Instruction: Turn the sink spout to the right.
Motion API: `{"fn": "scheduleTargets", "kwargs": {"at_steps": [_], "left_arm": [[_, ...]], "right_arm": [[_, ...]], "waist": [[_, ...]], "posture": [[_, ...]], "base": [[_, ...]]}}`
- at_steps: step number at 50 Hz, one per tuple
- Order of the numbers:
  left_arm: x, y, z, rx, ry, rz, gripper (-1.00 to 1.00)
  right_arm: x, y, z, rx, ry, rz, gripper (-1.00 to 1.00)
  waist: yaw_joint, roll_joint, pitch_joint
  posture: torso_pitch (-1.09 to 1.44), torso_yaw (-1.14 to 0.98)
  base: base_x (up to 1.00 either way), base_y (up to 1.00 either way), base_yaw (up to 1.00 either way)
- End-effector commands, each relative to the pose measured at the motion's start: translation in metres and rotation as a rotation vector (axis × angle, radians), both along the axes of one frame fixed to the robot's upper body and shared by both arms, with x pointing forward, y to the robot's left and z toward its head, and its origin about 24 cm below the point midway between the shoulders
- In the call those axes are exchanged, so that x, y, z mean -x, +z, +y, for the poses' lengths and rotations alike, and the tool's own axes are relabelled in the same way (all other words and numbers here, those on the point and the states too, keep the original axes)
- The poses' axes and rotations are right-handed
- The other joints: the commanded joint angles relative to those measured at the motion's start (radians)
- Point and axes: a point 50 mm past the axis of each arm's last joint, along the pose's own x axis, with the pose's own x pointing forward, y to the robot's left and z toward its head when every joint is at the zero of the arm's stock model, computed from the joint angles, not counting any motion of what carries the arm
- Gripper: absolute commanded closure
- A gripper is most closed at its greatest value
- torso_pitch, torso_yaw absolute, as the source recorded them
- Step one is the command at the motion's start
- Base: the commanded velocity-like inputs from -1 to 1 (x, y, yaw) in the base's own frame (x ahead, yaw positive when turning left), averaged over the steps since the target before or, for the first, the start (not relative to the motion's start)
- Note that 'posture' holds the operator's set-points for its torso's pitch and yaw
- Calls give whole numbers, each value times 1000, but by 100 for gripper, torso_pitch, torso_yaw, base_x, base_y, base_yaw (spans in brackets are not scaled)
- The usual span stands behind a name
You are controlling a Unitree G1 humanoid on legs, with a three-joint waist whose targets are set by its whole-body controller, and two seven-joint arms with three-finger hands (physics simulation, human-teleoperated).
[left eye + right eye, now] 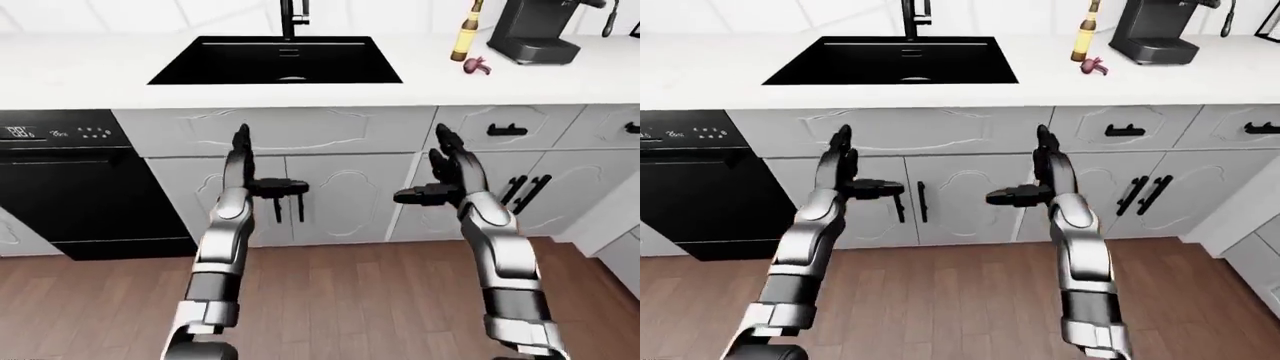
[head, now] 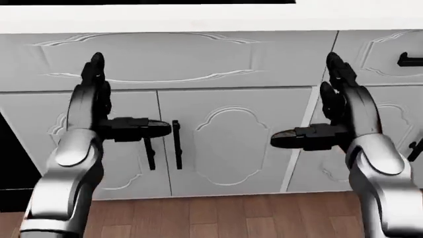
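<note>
Raised with fingers spread wide, holding nothing: left hand [image 1: 243,166] and right hand [image 1: 447,174], well below the black metal sink spout [image 1: 291,16].

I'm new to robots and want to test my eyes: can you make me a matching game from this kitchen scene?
Things:
1. sink
2. bottle
3. dishwasher
4. left hand

Descriptions:
A. yellowish, upright on the counter
B. black basin set in the white counter
C. open, held before the cabinet doors
D. black, under the counter at the view's left

Pairs: 1-B, 2-A, 3-D, 4-C
</note>
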Motion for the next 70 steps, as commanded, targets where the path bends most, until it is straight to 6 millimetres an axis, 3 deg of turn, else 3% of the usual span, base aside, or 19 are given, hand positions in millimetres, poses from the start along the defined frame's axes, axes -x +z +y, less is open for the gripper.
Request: {"fn": "scheduleTargets", "kwargs": {"at_steps": [1,7,12,17,18,21,25,28,33,39,44,47,50,57,60,62,63,65,70], "left_arm": [[-13,24,-2,-13,11,-62,-100],[-34,68,-2,-49,54,-97,-100],[-45,99,4,-44,91,-105,-100],[-46,117,6,-59,105,-121,-100],[-46,119,6,-62,107,-123,-100],[-44,126,4,-71,108,-135,-100],[-42,133,2,-73,107,-150,-100],[-41,135,2,-73,106,-154,-100],[-41,137,3,-72,109,-156,-100],[-40,139,6,-70,114,-157,-100],[-39,140,7,-67,116,-158,-100],[-37,141,5,-57,104,-152,-100],[-35,144,5,-60,108,-166,-100],[-36,146,7,-57,112,-168,-100],[-36,147,7,-59,112,-169,-100],[-35,147,7,-60,112,-170,-100],[-35,147,7,-60,113,-170,-100],[-36,147,7,-60,115,-168,-100],[-36,151,7,-61,118,-172,-100]], "right_arm": [[-10,31,-4,20,-8,-53,-100],[-36,89,-8,50,4,-66,-100],[-49,116,-14,73,-9,-58,-100],[-58,124,-19,89,-18,-50,-100],[-60,123,-20,90,-23,-48,-100],[-61,122,-24,83,-31,-47,-100],[-58,126,-24,93,-36,-51,-100],[-57,129,-24,97,-37,-53,-100],[-57,131,-24,103,-39,-53,-100],[-56,135,-25,110,-45,-54,-100],[-55,135,-26,111,-46,-53,-100],[-55,136,-26,110,-46,-53,-100],[-56,136,-25,110,-45,-54,-100],[-54,139,-26,110,-50,-56,-100],[-53,142,-25,112,-50,-58,-100],[-53,140,-25,112,-49,-58,-100],[-53,140,-26,112,-49,-58,-100],[-53,140,-27,111,-50,-57,-100],[-52,144,-28,113,-52,-60,-100]], "waist": [[2,-1,-19],[-2,-1,-17],[-3,-2,-7],[-3,-1,-1],[-3,3,-25],[0,4,22],[1,0,32],[1,9,14],[-3,45,16],[1,55,9],[10,11,16],[16,-61,6],[9,-58,17],[0,4,24],[-6,50,18],[-11,113,-1],[-6,73,3],[-9,83,6],[-1,40,5]], "posture": [[0,0],[0,0],[0,0],[0,0],[0,0],[0,0],[0,0],[0,0],[0,0],[0,0],[0,0],[0,0],[0,0],[0,0],[0,0],[0,0],[0,0],[0,0],[0,0]], "base": [[0,0,0],[0,0,0],[0,0,0],[0,0,0],[11,0,0],[26,0,0],[25,0,0],[14,0,0],[14,0,0],[13,0,0],[14,0,0],[14,0,0],[14,0,0],[14,0,0],[14,0,0],[14,0,0],[15,0,0],[14,0,0],[14,0,0]]}}
